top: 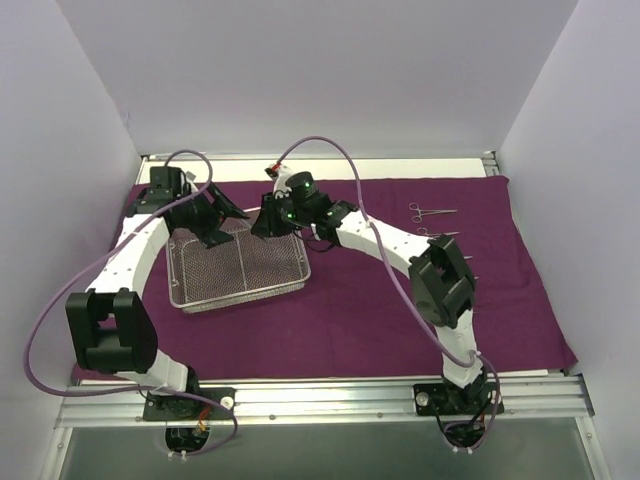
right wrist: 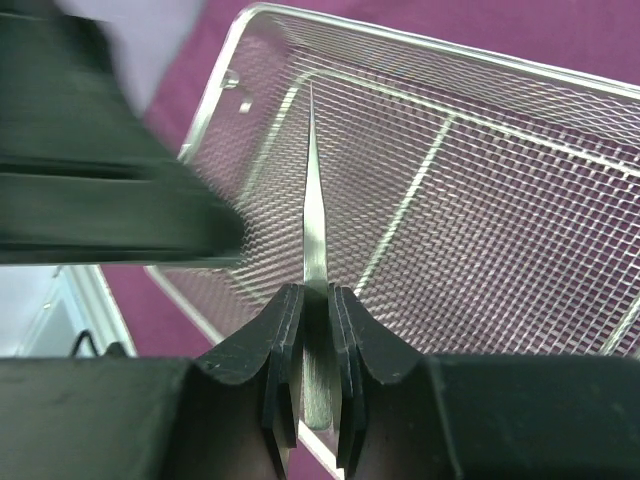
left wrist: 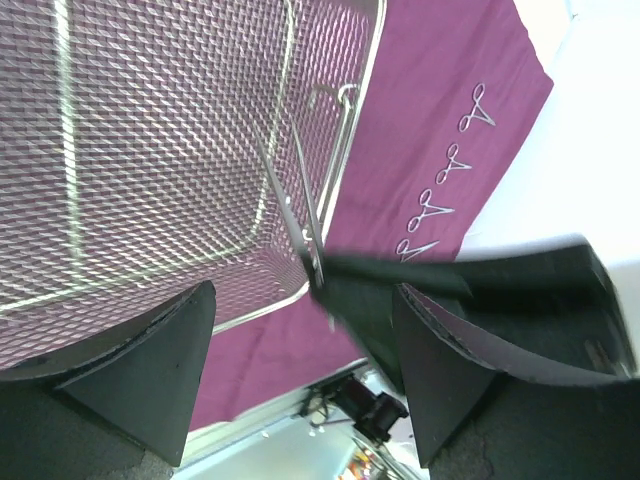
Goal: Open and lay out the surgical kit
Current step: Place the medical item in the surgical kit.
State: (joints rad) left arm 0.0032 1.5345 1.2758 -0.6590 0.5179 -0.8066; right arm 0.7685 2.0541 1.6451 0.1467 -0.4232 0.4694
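The dark purple cloth wrap (top: 380, 320) lies spread flat over the table. The silver wire-mesh tray (top: 240, 275) sits on its left part. My right gripper (top: 270, 222) hovers over the tray's far edge, shut on silver tweezers (right wrist: 313, 200) that point down into the tray (right wrist: 480, 180). My left gripper (top: 215, 225) is open and empty just left of it, above the tray's far left corner. In the left wrist view the tweezers (left wrist: 290, 200) hang over the mesh (left wrist: 150, 150). Several small clamps (left wrist: 440, 190) lie in a row on the cloth.
Two clamps (top: 430, 211) show on the cloth at the far right; the right arm (top: 440, 285) hides others. White walls enclose the table on three sides. A metal rail (top: 320, 400) runs along the near edge.
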